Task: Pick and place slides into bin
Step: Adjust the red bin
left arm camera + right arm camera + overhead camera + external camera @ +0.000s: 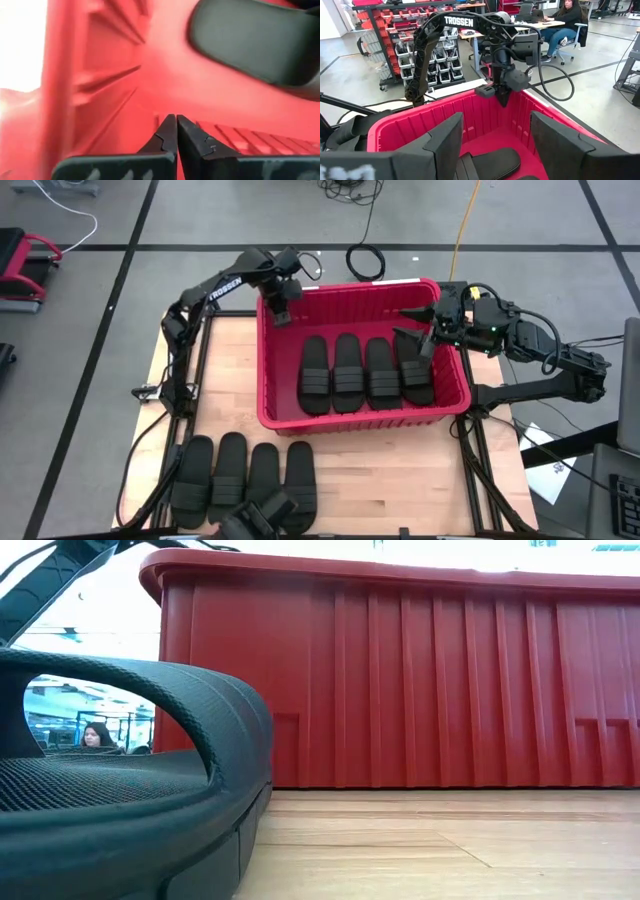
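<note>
four black slides (366,373) lie side by side on the floor of the red bin (330,420), straps across, soles flat. four more slides (243,475) sit in a row on the desk (400,480) near its front edge, left of centre, close in front of the bin. low view: one of these slides (120,790) fills the foreground, bin wall (420,680) right behind it.

left pincer (281,313) hangs inside the bin at its far left corner, fingers (167,132) pressed together tip to tip, nothing between them; left wrist view shows red bin wall and one slide (255,40) beyond.

right pincer (420,332) is over the bin's far right side, above the rightmost slide, fingers (445,140) spread wide, holding nothing. right wrist view shows the left arm (450,40) across the bin and a slide (490,162) on the bin floor below.

a person (565,22) sits at a table in the room behind.
</note>
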Robot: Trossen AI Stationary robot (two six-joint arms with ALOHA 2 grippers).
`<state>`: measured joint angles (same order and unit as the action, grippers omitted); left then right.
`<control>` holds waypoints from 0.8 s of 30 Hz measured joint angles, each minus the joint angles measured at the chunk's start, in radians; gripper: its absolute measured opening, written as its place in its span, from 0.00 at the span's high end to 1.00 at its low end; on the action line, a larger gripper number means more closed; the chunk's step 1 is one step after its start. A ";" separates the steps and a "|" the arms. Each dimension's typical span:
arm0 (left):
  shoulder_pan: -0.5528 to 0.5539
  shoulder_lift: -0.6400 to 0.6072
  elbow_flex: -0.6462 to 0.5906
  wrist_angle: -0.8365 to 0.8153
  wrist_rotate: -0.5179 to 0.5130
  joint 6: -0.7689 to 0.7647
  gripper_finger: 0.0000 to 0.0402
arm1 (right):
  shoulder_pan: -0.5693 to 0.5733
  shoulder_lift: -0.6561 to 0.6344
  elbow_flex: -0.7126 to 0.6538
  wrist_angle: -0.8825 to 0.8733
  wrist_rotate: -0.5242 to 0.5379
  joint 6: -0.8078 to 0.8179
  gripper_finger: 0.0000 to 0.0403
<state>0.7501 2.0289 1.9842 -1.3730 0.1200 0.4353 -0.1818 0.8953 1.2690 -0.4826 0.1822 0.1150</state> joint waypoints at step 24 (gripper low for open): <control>0.035 0.000 -0.002 0.127 -0.086 0.007 1.00 | 0.000 0.000 0.000 0.000 0.004 0.000 0.45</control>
<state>0.7853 2.0285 1.9823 -1.2456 0.0338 0.4423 -0.1818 0.8955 1.2690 -0.4824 0.1864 0.1150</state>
